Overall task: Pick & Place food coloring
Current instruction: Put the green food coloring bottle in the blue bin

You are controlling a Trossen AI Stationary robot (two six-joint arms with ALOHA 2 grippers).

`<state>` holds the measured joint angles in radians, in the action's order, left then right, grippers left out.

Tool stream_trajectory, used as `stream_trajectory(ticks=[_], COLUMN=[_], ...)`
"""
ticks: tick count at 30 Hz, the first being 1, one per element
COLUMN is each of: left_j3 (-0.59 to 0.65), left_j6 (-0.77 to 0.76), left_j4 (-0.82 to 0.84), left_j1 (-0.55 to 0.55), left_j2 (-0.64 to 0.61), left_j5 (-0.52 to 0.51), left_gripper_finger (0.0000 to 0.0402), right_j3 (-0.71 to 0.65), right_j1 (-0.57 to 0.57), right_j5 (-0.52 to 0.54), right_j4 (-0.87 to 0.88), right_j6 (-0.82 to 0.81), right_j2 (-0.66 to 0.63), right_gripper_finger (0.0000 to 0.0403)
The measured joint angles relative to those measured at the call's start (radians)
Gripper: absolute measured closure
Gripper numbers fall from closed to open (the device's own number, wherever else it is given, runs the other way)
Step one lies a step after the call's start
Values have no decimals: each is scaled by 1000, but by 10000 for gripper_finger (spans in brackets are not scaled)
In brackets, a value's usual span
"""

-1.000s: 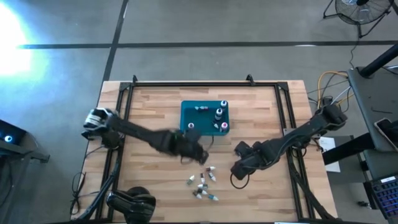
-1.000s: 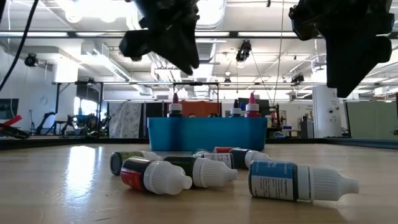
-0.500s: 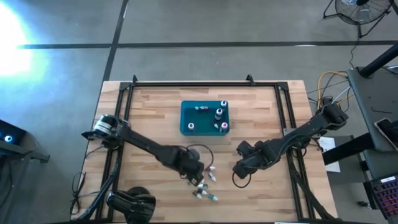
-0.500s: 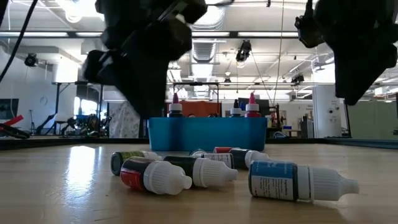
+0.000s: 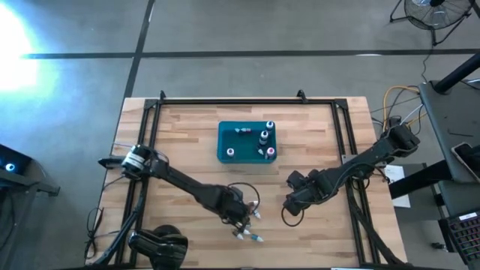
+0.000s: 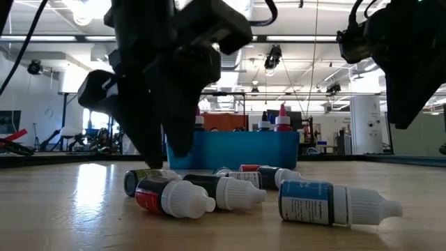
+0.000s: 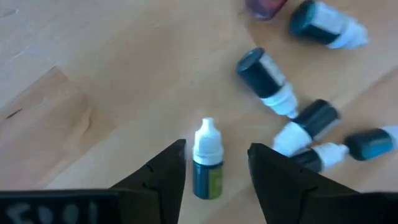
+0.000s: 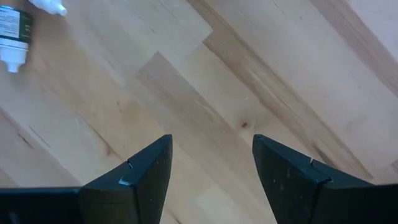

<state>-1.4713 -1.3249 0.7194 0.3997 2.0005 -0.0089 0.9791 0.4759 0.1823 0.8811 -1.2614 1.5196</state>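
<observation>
Several small food coloring bottles lie on their sides in a cluster near the table's near edge; in the low view they show as dark, red and blue bodies with pale caps. My left gripper is open and low over the cluster. Its fingers stand on either side of a green-labelled bottle with a white cap, not touching it. A few more bottles stand upright in the teal bin. My right gripper hangs open above bare wood to the right of the cluster.
Other bottles lie close beyond the left fingers. Two bottles show at the edge of the right wrist view. The bin stands behind the cluster, toward the far edge. Black frame rails run along the table's sides.
My left gripper has swung from beside the teal bin toward the near edge and come down onto the bottle cluster, ending low with its fingers astride one bottle. The bottles have not moved.
</observation>
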Motion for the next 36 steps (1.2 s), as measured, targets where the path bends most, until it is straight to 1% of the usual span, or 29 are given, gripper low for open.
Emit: stream_trajectory(ticks=[6,10,15,21,24,32,36], left_j3=[-30,-64,-89,-81,-81,-97,-159], left_j6=[-1,6,31,63,73,95,135], left_j4=[5,41,85,90,90,125,175], left_j1=[7,8,10,7,7,-4,-26], left_j2=[53,83,94,94,94,93,84], left_j5=[-18,-22,-53,-61,-61,-62,-91], left_gripper_finger=[251,255,284,331,348,361,362], right_j3=[-2,-6,-7,-14,-19,-32,-33], right_j1=[0,0,0,0,0,0,0], right_j5=[0,0,0,1,1,1,4], right_j4=[-1,1,1,0,-1,-2,-4], right_j6=[9,9,9,9,7,5,6], right_j2=[0,0,0,0,0,0,0], right_gripper_finger=[188,188,188,188,188,188,188])
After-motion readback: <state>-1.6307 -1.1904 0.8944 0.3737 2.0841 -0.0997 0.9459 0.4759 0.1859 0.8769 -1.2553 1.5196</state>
